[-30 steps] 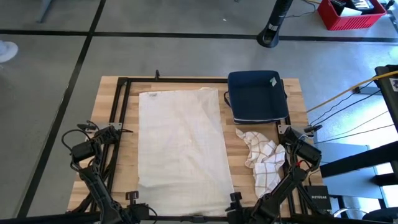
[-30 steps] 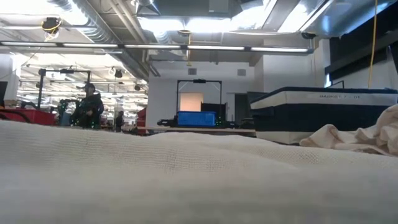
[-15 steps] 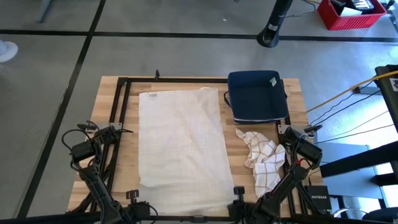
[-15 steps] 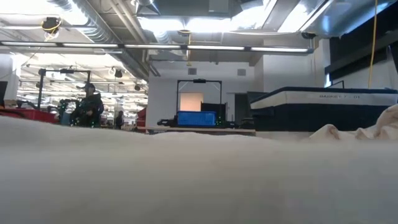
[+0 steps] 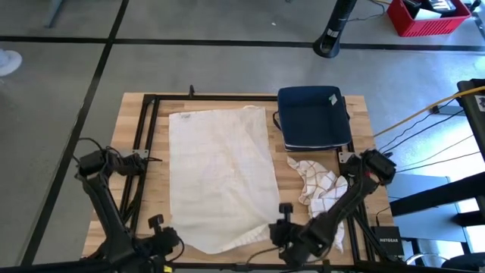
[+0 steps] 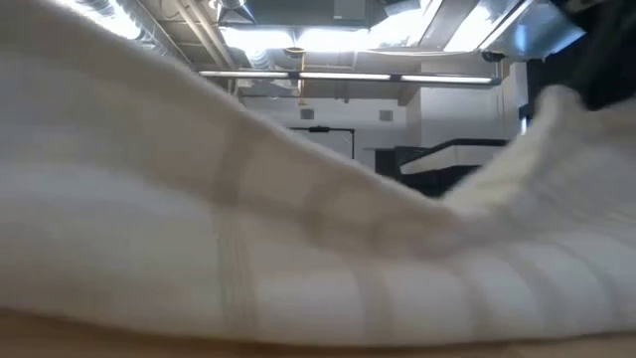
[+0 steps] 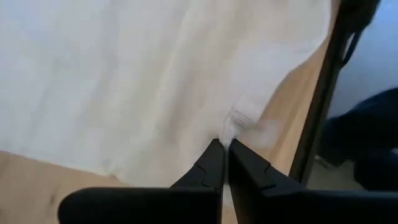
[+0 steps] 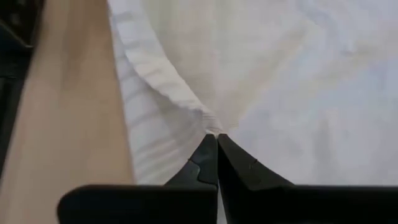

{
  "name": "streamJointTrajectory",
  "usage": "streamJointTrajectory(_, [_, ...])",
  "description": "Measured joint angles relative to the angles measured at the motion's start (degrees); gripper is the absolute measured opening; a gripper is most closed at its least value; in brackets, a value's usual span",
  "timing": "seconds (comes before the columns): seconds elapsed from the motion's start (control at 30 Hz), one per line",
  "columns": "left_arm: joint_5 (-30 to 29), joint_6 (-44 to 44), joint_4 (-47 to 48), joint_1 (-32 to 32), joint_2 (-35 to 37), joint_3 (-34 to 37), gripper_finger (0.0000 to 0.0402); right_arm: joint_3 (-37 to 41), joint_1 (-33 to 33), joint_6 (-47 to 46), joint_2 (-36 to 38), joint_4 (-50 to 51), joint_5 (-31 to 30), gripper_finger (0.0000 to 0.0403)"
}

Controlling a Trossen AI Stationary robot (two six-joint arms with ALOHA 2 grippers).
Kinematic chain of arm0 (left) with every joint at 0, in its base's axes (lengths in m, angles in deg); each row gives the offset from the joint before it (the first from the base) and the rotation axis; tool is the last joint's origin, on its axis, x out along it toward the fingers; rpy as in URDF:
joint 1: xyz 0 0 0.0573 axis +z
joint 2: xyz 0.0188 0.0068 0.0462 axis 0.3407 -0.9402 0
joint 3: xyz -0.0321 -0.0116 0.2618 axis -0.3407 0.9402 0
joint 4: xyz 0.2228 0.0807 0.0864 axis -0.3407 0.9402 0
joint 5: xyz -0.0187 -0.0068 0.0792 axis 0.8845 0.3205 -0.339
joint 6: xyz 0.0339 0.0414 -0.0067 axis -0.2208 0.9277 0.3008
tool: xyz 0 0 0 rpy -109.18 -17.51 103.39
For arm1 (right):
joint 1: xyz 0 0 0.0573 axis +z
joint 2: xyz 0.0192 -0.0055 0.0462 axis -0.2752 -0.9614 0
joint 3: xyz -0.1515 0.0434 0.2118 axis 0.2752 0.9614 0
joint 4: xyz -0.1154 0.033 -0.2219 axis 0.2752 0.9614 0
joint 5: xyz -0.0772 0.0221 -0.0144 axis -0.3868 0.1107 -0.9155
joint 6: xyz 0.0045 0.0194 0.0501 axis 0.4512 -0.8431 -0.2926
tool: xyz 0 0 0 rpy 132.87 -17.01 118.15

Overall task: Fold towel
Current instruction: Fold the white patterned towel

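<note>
Towel (image 5: 221, 178) flat on table (image 5: 139, 136) between the arms, near edge lifted and rumpled. Left gripper (image 7: 225, 147) clamped on near-left corner; right gripper (image 8: 216, 134) clamped on near-right corner. Both corners pinched, no fold laid yet; by the look of it, first fold only at grasp stage, whole fold-over and any further folds left to do. Checked cloth (image 5: 320, 193) and blue tray (image 5: 312, 117) to the right, untouched. Low view filled by raised cloth; gripper tips in high view hard to make out.
</note>
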Motion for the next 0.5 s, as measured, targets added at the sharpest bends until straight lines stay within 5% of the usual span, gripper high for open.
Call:
streamJointTrajectory(0.23, [-1.96,0.01,-1.39,-0.61,4.63,-0.21,0.0004,-0.02,-4.49,4.09,6.39,0.12,8.39,0.0002])
streamJointTrajectory(0.5, [-1.25,-2.9,-14.72,-4.91,4.83,-1.81,0.0003,-0.13,2.57,3.95,10.61,-5.1,11.4,0.0001])
